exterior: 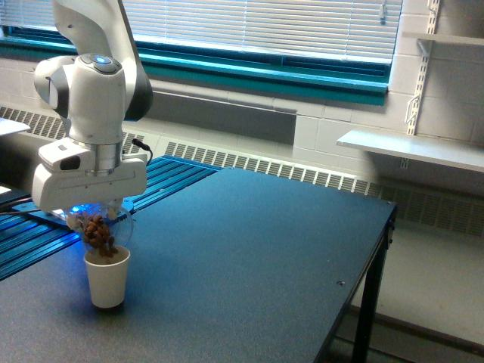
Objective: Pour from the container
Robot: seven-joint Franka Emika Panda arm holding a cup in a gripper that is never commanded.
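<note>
The container [104,227] is a clear plastic cup, tilted steeply with its rim pointing down. My gripper [89,214] is shut on it at the exterior view's left. Brown lumpy pieces [97,233] crowd the container's low side and hang over a small white paper cup [106,278]. That paper cup stands upright on the dark table [249,249], directly under the container's rim. My gripper's fingers are mostly hidden behind the white hand body.
Blue slatted rails [45,227] run along the table's left side beyond the cups. A white wall shelf [412,147] juts out at the right. The table's right edge [378,249] drops to the floor.
</note>
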